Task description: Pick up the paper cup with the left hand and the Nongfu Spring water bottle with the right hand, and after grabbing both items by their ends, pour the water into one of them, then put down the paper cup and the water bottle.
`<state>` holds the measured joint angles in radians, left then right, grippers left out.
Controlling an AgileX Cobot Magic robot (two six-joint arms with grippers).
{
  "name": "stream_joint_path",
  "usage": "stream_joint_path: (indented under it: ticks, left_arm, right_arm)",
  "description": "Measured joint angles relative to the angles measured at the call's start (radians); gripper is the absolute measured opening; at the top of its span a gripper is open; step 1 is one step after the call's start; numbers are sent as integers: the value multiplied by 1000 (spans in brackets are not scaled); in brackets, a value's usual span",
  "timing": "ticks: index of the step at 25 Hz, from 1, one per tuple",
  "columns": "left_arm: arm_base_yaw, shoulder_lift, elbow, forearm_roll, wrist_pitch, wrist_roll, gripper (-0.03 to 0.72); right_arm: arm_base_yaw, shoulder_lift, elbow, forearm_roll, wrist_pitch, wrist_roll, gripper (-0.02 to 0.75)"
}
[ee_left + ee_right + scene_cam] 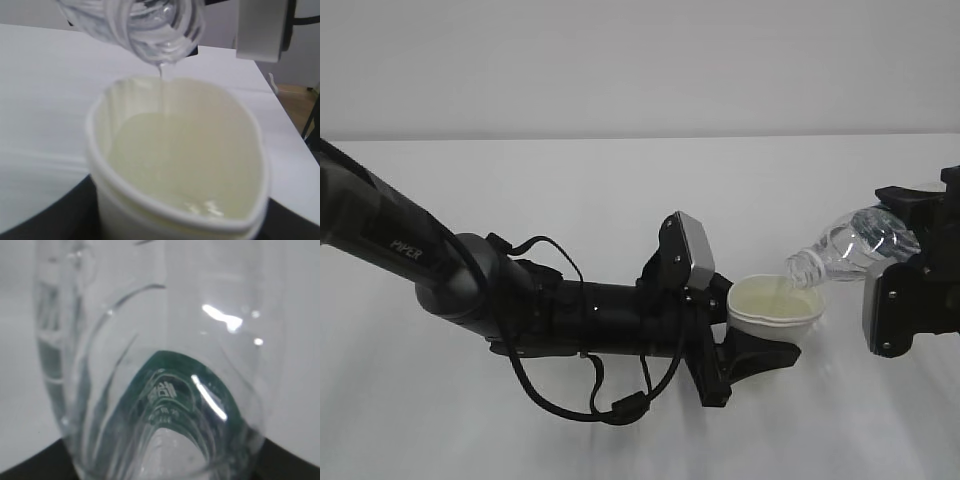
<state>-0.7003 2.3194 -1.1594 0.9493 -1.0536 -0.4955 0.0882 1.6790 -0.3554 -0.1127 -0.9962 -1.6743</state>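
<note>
Cup point(778, 305) — paper, white, cream inside; light, thin-walled, easily crushed, its rim already squeezed out of round in the left wrist view. Best held low on the body, gently. Held off the table point(620, 190) by the left hand point(745, 345), jaws clamped on its lower wall; partly filled with water point(175, 165).

Bottle point(850, 248) — clear ribbed plastic, green label, no cap; light, springy, likely slippery where wet. Take it by the base end. Held tilted by the right hand point(910, 260), neck down and just above the cup's rim, a thin stream point(161, 87) falling from mouth into cup. Jaws gripping the bottle's rear end, judging by the right wrist view; fingertips themselves hidden.
</note>
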Motion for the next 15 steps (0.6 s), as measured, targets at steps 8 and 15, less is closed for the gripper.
stream_joint_path:
  ticks: [8, 15]
  left_arm:
    - [0, 0, 0, -32, -3, 0, 412]
    - [0, 0, 0, -44, -6, 0, 412]
  right_arm:
    - [0, 0, 0, 0, 0, 117, 393]
    - [0, 0, 9, 18, -37, 292, 393]
